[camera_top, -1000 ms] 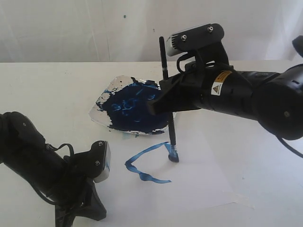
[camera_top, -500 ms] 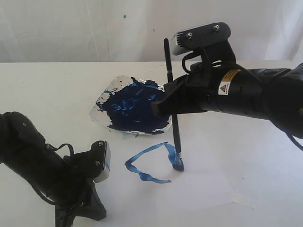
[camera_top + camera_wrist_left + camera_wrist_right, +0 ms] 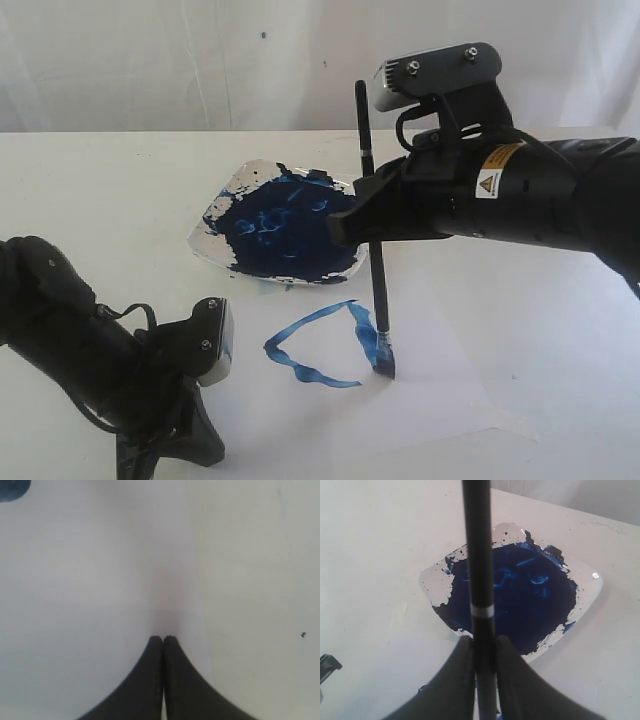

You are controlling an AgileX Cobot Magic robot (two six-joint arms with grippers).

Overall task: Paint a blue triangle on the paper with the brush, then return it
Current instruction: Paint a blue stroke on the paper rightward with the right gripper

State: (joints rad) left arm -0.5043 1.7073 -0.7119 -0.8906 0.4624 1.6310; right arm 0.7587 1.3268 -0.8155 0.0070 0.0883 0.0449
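My right gripper (image 3: 362, 222) is shut on the brush (image 3: 374, 262), a thin black stick standing almost upright. Its blue-stained tip (image 3: 383, 361) touches the paper (image 3: 420, 390). Blue strokes of the triangle (image 3: 318, 342) run left from the tip and show two sides and part of a third. In the right wrist view the brush (image 3: 481, 575) passes between the fingers (image 3: 454, 675) in front of the paint-smeared plate (image 3: 432, 582). My left gripper (image 3: 163, 639) is shut with nothing in it, resting low on the table at the front left (image 3: 170, 455).
A square white plate (image 3: 215, 222) covered in dark blue paint sits just behind the paper, under the right arm. The white table (image 3: 100, 190) stretches around it, and a white wall stands behind.
My right gripper has drawn the brush towards the front right, lengthening the blue stroke on the triangle's right side. The left arm has not moved.
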